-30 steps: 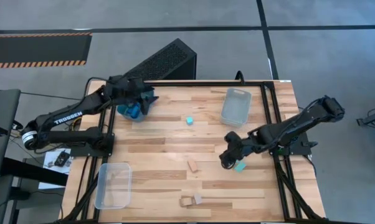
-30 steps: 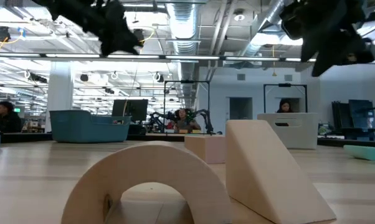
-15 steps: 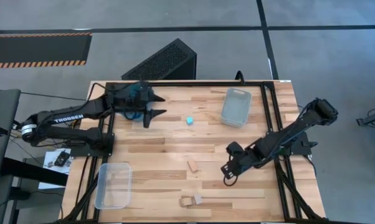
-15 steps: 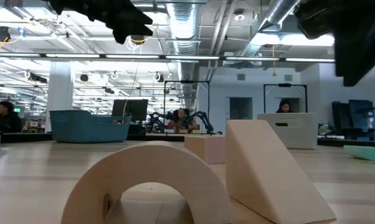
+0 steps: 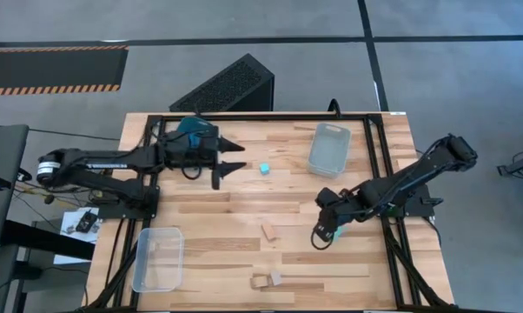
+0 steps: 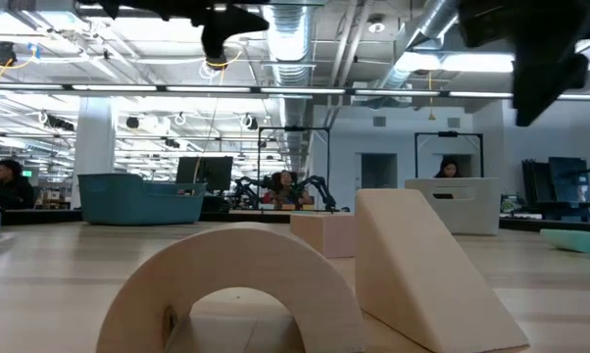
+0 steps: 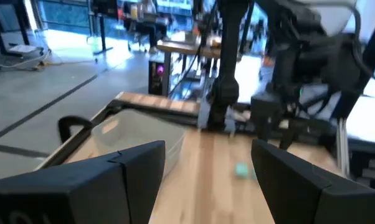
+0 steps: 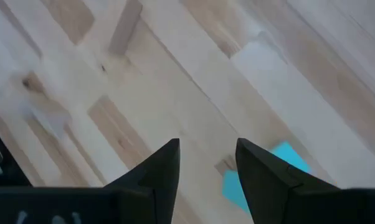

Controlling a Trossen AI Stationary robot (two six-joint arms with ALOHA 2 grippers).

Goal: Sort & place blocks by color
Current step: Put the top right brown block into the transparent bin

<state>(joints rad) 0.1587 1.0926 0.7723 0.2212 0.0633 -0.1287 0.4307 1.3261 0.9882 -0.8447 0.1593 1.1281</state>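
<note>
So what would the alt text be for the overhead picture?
Seen from above, two dark robot arms reach over a wooden table: the left gripper hangs open near a small cyan block, the right gripper points down beside another cyan block. Clear bins sit at the edges.

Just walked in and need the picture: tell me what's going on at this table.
Two arms are sorting small blocks by color. The right hand, open, hovers above a cyan block on the table's right side. The left hand, open and empty, reaches toward another cyan block just past the teal bin. Wooden blocks lie unsorted on the table.
</note>
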